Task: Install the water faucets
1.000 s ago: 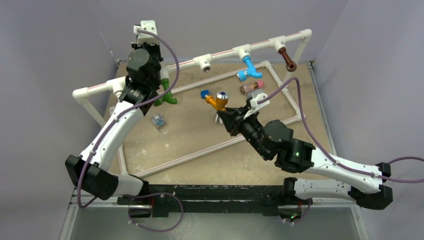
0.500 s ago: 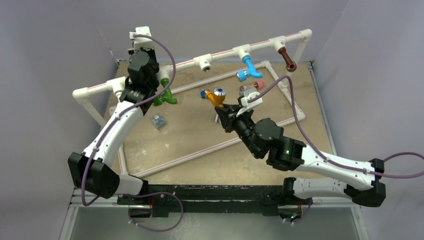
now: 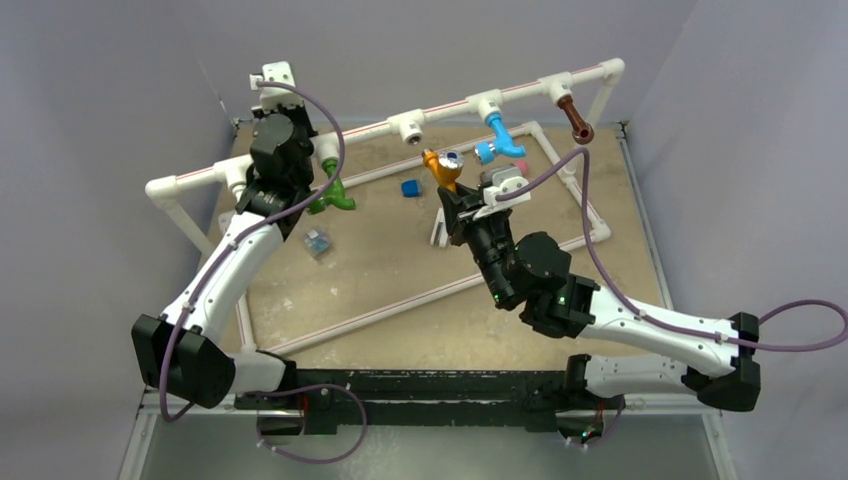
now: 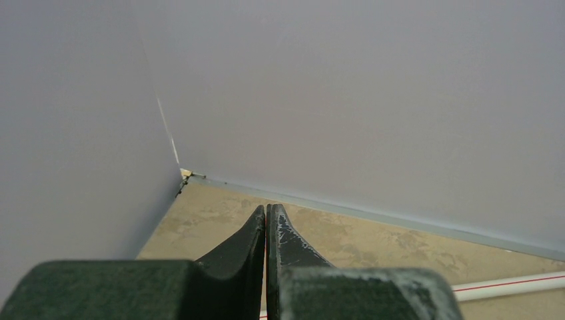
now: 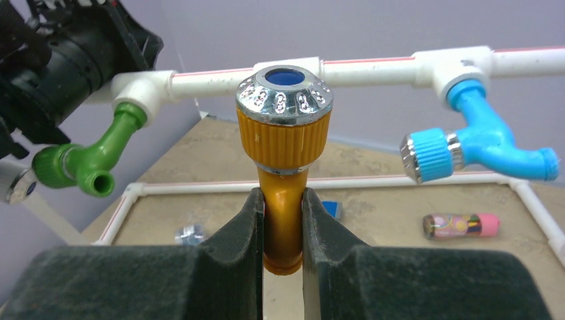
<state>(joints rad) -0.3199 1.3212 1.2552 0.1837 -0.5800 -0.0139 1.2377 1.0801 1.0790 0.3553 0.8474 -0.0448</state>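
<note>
The right claw (image 5: 283,197) is clamped on the neck of the orange faucet (image 5: 284,127). It holds the faucet upright above the table (image 3: 380,270), with the ribbed knob and chrome cap uppermost. In the top view this faucet (image 3: 440,165) sits just above centre. It is a little below the raised white pipe rail (image 3: 450,105) and between the bare tee (image 3: 409,127) and the blue faucet (image 3: 500,140). It is not touching either of them. In the right wrist view the orange knob covers the middle of the rail, so the bare tee is hidden behind it.

Four faucets hang from tees on the rail:
- The white faucet is left of the green one.
- The green faucet (image 3: 335,195) is at the left of the top view.
- The blue faucet is right of centre.
- The brown faucet (image 3: 574,120) is at the upper right.

The left claw (image 4: 266,215) is closed on nothing, its fingers pressed together. It points toward the far corner where the walls meet the table. In the right wrist view the left arm's black wrist fills the upper left, close beside the green faucet.

Loose on the table:
- A small blue piece (image 3: 410,187) lies just left of the orange faucet in the top view.
- A small shiny piece (image 3: 317,241) lies below the green faucet.
- A clear cylinder with a pink end (image 5: 461,225) lies flat at the lower right of the right wrist view, under the blue faucet.
</note>
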